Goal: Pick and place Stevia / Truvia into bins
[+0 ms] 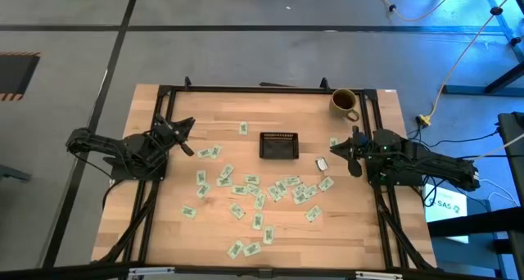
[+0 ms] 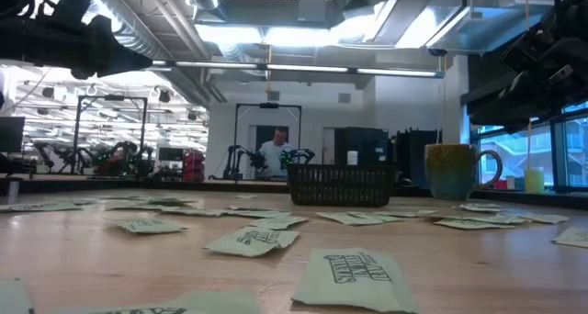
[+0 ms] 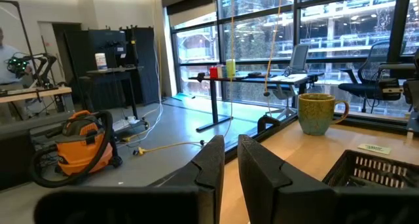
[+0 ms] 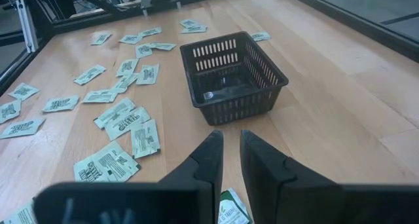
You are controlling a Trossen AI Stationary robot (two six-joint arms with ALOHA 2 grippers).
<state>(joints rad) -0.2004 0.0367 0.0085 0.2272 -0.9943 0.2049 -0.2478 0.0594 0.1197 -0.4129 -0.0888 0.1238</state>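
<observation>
Many pale green and white Stevia packets (image 1: 286,188) lie flat and scattered over the wooden table, also seen in the right wrist view as packets (image 4: 124,119) and in the low view as packets (image 2: 354,275). The black slotted bin (image 1: 278,134) stands on the table's middle toward the far edge; its wall (image 4: 242,106) is ahead of my right gripper. My left gripper (image 1: 190,137) hovers left of the bin, its fingers (image 3: 209,165) drawn to a narrow slit. My right gripper (image 1: 348,153) hovers right of the bin above one packet (image 4: 230,209), fingers likewise close together. Both hold nothing.
An olive-yellow mug (image 1: 345,102) stands near the table's far right corner, behind my right gripper; it also shows as the mug (image 3: 316,114). A black frame runs along the table's edges. Bare wood lies near the far left corner and the near right side. A person stands far off in the room.
</observation>
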